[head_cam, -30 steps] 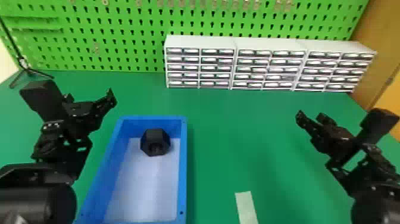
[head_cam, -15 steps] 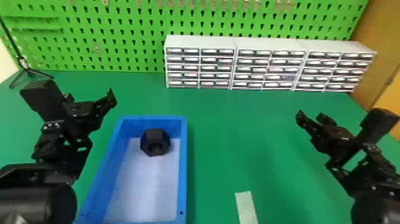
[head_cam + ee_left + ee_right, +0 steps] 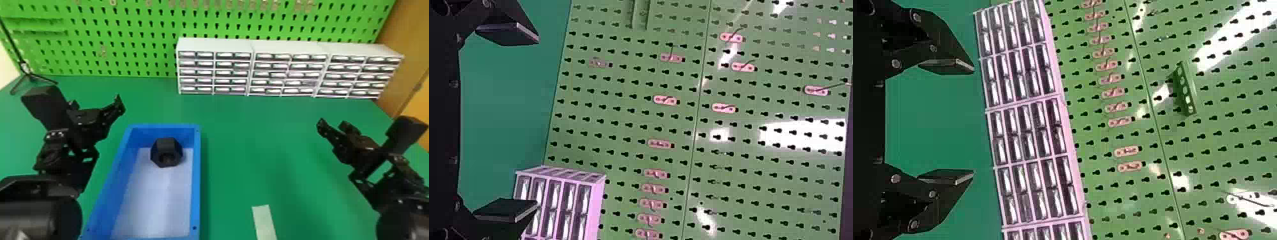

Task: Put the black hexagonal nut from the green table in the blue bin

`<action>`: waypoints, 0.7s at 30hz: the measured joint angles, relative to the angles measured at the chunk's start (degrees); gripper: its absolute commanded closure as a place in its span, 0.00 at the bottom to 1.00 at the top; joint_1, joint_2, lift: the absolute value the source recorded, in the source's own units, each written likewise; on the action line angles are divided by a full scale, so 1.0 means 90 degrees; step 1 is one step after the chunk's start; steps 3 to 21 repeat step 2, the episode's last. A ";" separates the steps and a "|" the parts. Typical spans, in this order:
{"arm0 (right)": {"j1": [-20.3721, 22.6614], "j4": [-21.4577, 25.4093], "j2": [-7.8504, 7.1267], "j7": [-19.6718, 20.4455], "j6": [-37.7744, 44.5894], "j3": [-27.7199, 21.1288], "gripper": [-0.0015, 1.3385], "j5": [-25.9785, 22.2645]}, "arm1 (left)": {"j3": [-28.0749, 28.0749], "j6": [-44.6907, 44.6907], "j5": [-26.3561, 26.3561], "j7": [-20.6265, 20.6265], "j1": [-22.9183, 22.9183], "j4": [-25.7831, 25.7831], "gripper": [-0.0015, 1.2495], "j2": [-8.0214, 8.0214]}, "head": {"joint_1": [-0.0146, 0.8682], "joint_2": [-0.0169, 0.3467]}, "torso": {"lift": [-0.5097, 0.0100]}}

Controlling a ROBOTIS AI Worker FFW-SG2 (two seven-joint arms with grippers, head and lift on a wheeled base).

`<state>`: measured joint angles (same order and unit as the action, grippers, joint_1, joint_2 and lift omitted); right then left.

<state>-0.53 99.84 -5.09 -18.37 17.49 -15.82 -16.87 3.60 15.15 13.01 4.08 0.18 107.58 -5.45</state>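
No visible change since earlier

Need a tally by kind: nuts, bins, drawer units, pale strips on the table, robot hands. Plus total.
Nut: 1
Bin: 1
Drawer units: 3
Pale strip: 1
Hands: 2 (left hand, right hand)
Total: 8

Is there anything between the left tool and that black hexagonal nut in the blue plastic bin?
Only the blue plastic bin itself, at its far left corner, lies between the left tool and the black hexagonal nut, as the head view shows them; nothing visible stands over the opening. The nut sits inside the bin.
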 measured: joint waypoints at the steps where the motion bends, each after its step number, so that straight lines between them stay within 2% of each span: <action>1: 0.0000 0.0000 0.0000 0.0000 0.0000 0.0000 0.39 -0.0001 | 0.0000 0.0000 0.0000 0.0000 0.0000 0.0000 0.10 0.0000 | 0.80 0.07 | 0.79; 21: 0.0000 0.0000 0.0000 0.0000 0.0000 0.0000 0.39 -0.0001 | 0.0000 0.0000 0.0000 0.0001 0.0000 0.0000 0.10 0.0000 | 0.80 0.07 | 0.79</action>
